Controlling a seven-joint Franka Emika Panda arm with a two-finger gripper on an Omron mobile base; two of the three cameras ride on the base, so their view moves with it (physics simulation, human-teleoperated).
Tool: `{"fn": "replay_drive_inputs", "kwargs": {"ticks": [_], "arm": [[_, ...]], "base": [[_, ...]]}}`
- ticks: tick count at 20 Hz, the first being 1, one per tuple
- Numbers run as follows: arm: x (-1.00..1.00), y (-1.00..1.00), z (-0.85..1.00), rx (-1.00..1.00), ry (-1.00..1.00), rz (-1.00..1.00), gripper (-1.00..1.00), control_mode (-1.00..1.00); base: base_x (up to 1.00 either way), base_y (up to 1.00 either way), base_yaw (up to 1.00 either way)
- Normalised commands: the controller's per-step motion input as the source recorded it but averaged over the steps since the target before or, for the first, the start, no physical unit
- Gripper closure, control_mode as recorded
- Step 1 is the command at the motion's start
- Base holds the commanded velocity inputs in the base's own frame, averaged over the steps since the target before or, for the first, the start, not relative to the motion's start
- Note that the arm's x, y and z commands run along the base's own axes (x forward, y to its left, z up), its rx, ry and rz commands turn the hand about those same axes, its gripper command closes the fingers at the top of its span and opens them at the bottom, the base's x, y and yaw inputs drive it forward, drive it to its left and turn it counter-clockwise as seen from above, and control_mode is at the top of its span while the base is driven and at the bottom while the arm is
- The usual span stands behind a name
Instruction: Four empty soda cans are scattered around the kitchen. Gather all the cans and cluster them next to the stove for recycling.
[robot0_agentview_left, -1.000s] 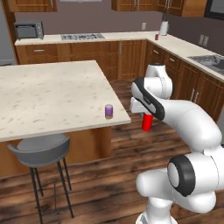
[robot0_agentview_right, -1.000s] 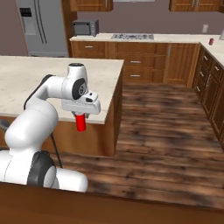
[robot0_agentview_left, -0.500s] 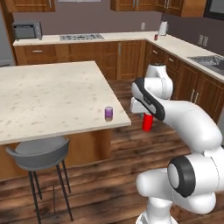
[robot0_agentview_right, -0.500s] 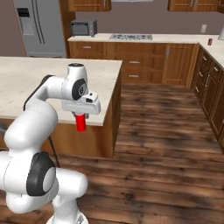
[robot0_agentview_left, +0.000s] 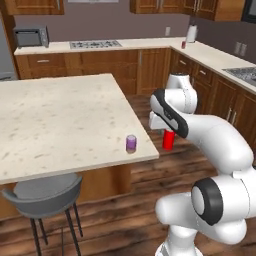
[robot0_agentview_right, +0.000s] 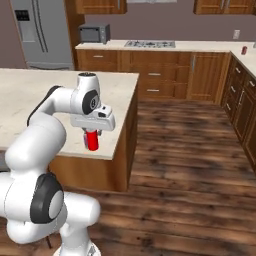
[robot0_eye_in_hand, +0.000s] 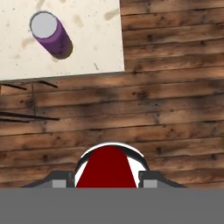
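My gripper (robot0_agentview_left: 168, 132) is shut on a red soda can (robot0_agentview_left: 169, 141), held upright in the air just off the island's right corner, over the wooden floor. In the right base view the gripper (robot0_agentview_right: 92, 133) has the red can (robot0_agentview_right: 92, 142) hanging below it. The hand view shows the can's top (robot0_eye_in_hand: 109, 166) between my fingertips. A purple soda can (robot0_agentview_left: 131, 143) stands near the island's front right corner and also appears in the hand view as a purple can (robot0_eye_in_hand: 49, 33). Another red can (robot0_agentview_right: 244, 50) stands on the far right counter. The stove (robot0_agentview_left: 95, 44) lies in the back counter.
The island counter (robot0_agentview_left: 55, 120) fills the left, with a grey stool (robot0_agentview_left: 42, 197) in front of it. A microwave (robot0_agentview_left: 31, 36) sits at the back left, and a fridge (robot0_agentview_right: 37, 32) beyond it. A sink (robot0_agentview_left: 244, 74) is at the right. Wooden floor lies between the island and the cabinets.
The whole picture has shifted a little, so the base has moved; the island now sits lower and closer in the left base view. The red can stays in the gripper.
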Motion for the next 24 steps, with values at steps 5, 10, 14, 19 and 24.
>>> {"fn": "replay_drive_inputs", "kwargs": {"ticks": [5, 10, 14, 19, 24], "arm": [[0.0, 0.0, 0.0, 0.0, 0.0, 0.0, 1.0, 1.0], [0.0, 0.0, 0.0, 0.0, 0.0, 0.0, 1.0, 1.0], [0.0, 0.0, 0.0, 0.0, 0.0, 0.0, 1.0, 1.0], [0.0, 0.0, 0.0, 0.0, 0.0, 0.0, 1.0, 1.0], [0.0, 0.0, 0.0, 0.0, 0.0, 0.0, 1.0, 1.0]], "base": [[0.54, -0.28, 0.0], [0.45, -0.53, 0.01], [0.32, -0.58, 0.07], [0.29, -0.59, 0.09], [0.48, -0.54, 0.11]]}}
